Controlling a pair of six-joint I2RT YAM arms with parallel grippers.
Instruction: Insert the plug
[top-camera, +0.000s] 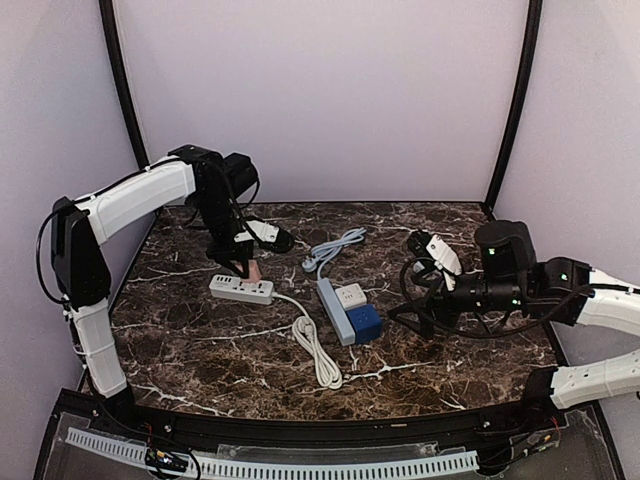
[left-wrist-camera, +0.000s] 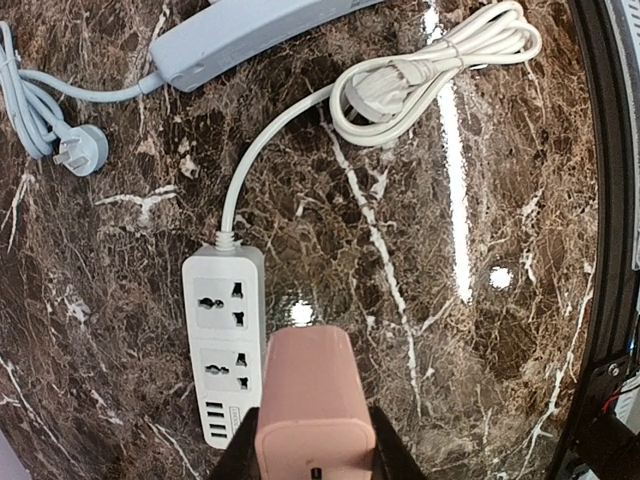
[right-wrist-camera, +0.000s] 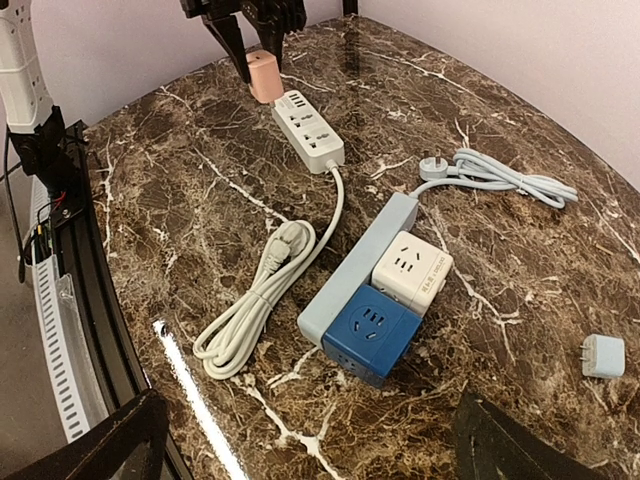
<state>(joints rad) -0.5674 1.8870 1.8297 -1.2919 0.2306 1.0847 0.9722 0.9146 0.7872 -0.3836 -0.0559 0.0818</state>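
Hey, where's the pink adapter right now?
Left side of the table in the top view, the pink adapter is held in the left gripper over the socket part of the white power strip.

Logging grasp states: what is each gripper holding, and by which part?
The left gripper clamps the pink plug by its two sides, near the back end. The right gripper is open and holds nothing.

Pink plug (left-wrist-camera: 315, 400), white power strip (left-wrist-camera: 224, 335)
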